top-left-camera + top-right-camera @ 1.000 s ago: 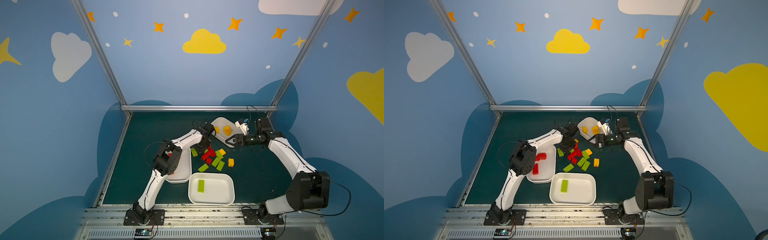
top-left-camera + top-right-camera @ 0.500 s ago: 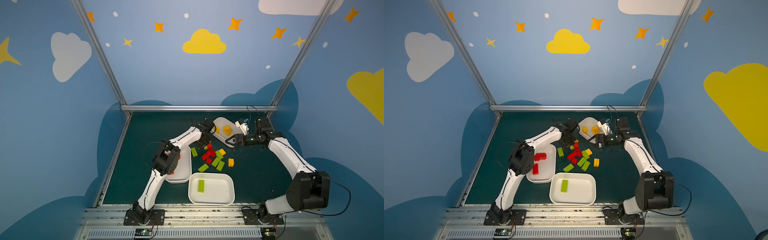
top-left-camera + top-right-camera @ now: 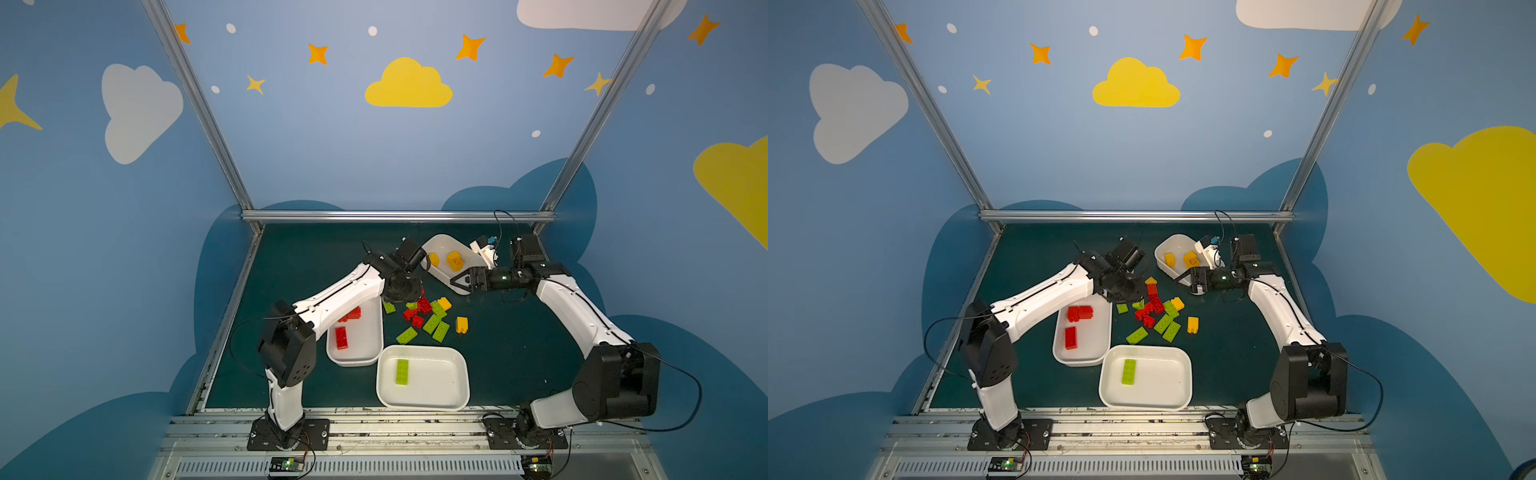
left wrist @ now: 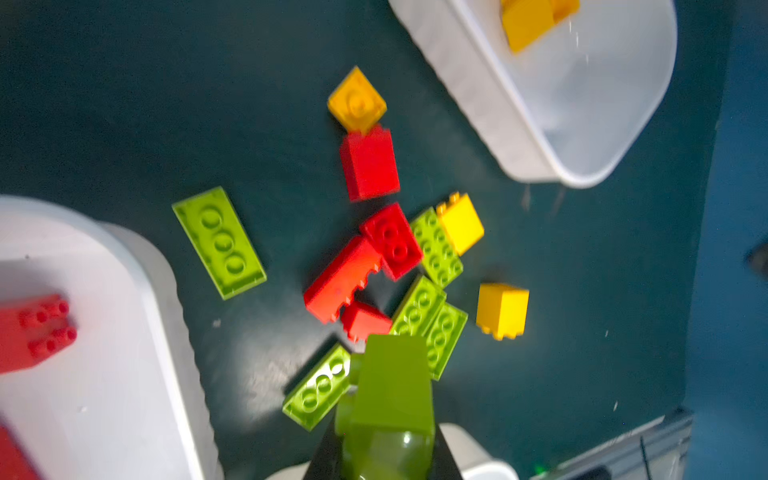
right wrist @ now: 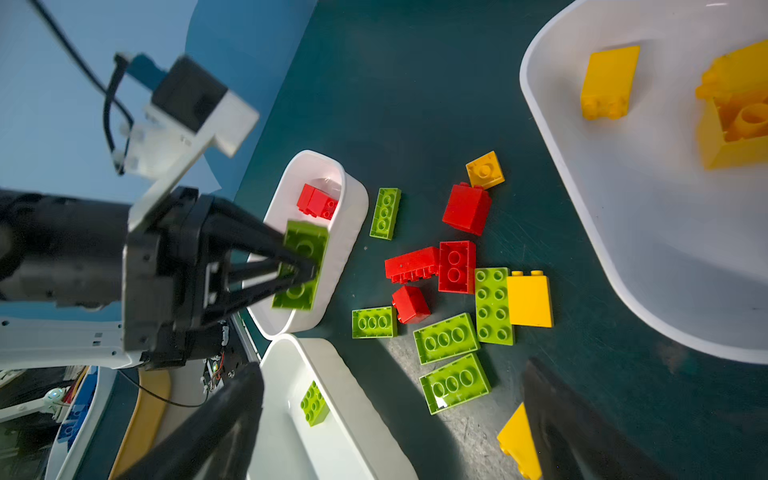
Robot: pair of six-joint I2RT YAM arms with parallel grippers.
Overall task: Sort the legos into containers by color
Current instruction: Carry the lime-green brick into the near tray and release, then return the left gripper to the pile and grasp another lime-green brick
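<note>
My left gripper (image 5: 305, 266) is shut on a lime green lego (image 5: 301, 249), held above the mat beside the loose pile of legos (image 3: 424, 309) in red, green and yellow. In the left wrist view the held brick (image 4: 390, 386) fills the jaws. My right gripper (image 3: 457, 279) stands open and empty over the near end of the container (image 3: 440, 240) that holds yellow legos (image 3: 455, 261). A second container (image 3: 365, 347) holds red legos (image 3: 342, 337). The third container (image 3: 440, 382) holds one green lego (image 3: 402, 371).
A single yellow brick (image 3: 461, 324) lies apart at the right of the pile. The red and green tubs stand side by side near the front edge. A metal rail (image 3: 395, 215) closes the back of the dark green mat.
The left wrist has shifted slightly above the pile. The right arm has stayed where it was.
</note>
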